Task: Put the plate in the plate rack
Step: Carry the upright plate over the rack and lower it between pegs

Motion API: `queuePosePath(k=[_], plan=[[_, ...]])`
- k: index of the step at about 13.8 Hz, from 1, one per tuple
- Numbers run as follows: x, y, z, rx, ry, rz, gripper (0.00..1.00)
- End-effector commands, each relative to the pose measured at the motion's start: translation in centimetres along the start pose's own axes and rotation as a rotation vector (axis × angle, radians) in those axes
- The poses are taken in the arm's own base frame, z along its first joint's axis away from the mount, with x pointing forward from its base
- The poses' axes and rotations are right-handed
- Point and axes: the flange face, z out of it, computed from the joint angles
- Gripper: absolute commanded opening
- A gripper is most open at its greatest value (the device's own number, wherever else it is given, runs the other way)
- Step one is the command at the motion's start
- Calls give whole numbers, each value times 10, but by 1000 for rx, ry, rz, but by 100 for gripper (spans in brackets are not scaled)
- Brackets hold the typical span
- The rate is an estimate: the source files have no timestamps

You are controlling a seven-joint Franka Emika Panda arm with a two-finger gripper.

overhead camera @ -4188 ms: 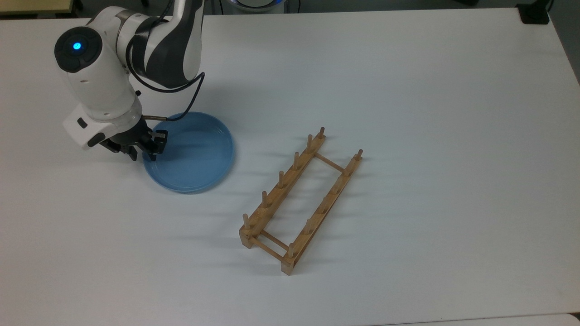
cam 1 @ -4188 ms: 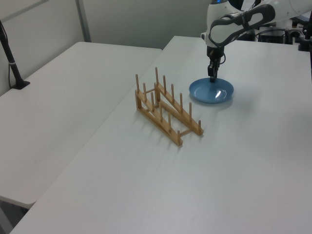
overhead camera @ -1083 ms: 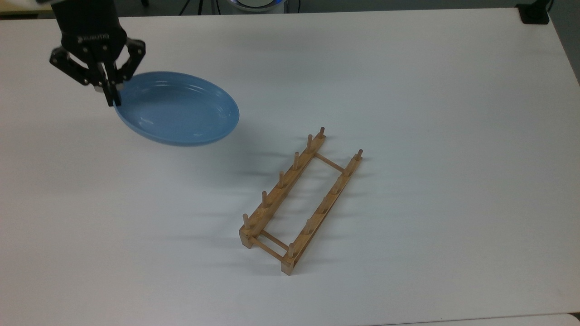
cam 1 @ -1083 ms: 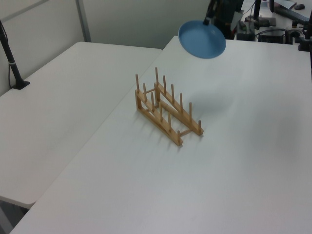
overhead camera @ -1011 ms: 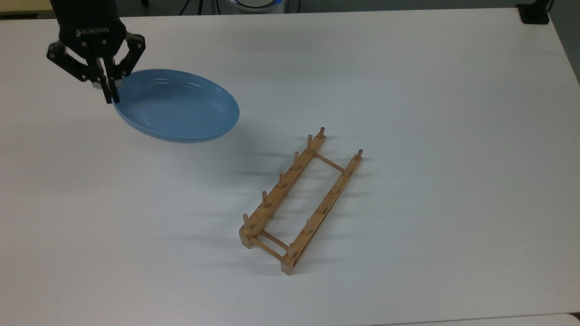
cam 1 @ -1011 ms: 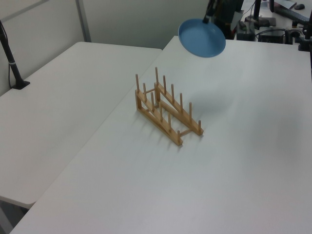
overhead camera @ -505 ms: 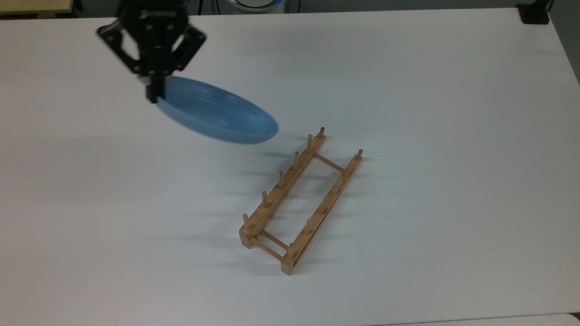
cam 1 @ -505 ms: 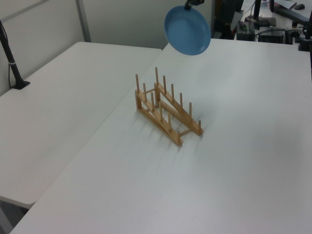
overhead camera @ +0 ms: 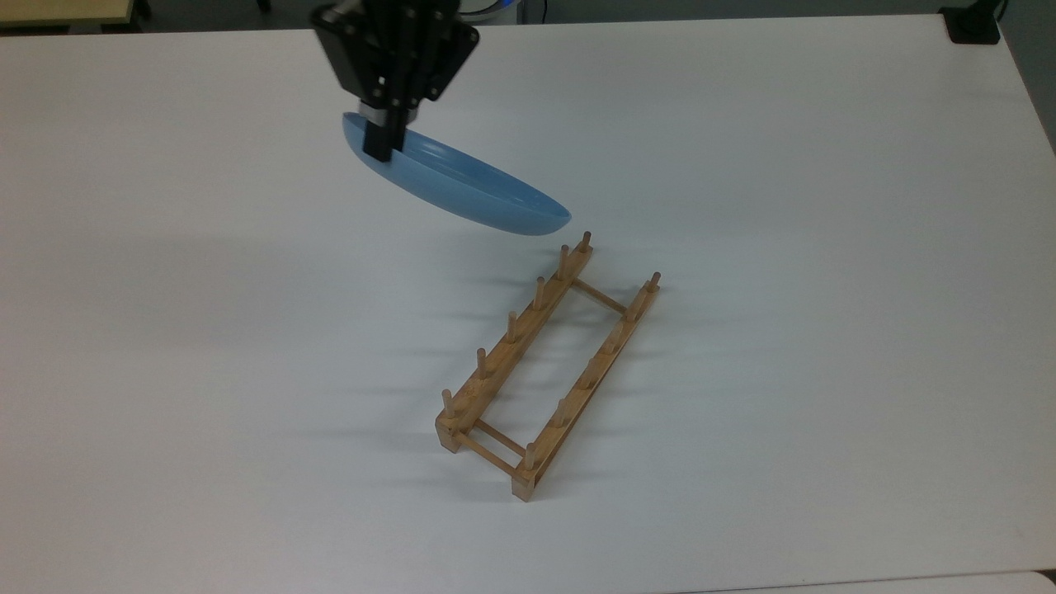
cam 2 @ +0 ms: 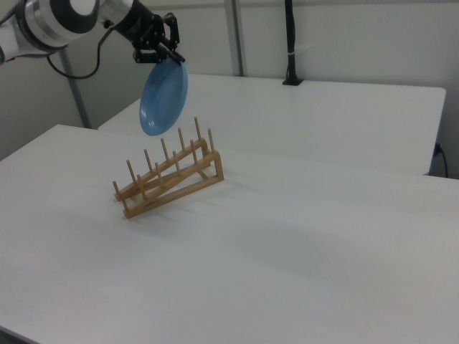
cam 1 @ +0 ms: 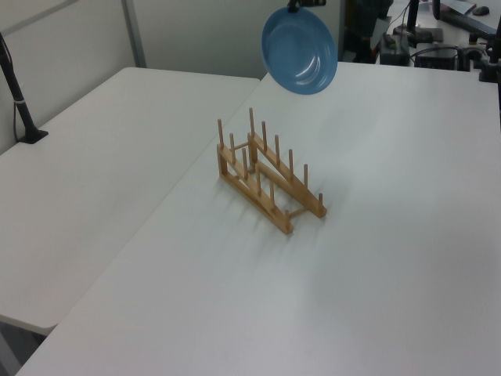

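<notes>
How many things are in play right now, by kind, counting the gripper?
Plates: 1, the blue plate, held in the air
Racks: 1, the wooden plate rack, on the table
Grippers: 1, the gripper, shut on the plate's rim
Total: 3

Plain light-blue plate (overhead camera: 462, 191), glossy. Light-brown wooden rack (overhead camera: 548, 363). Black pincer (overhead camera: 384, 136). Plain white worktop (overhead camera: 825, 247).
</notes>
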Motion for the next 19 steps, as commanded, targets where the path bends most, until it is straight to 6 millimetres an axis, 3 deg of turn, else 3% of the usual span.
queuePosePath(k=[1, 4, 11, 15, 19], plan=[[17, -28, -5, -38, -30, -100, 0], [28, -47, -4, -58, -49, -138, 0], [46, -68, 18, -128, -87, -182, 0], [63, -92, 40, -172, -123, -192, 0], [86, -121, 45, -219, -105, -217, 0]])
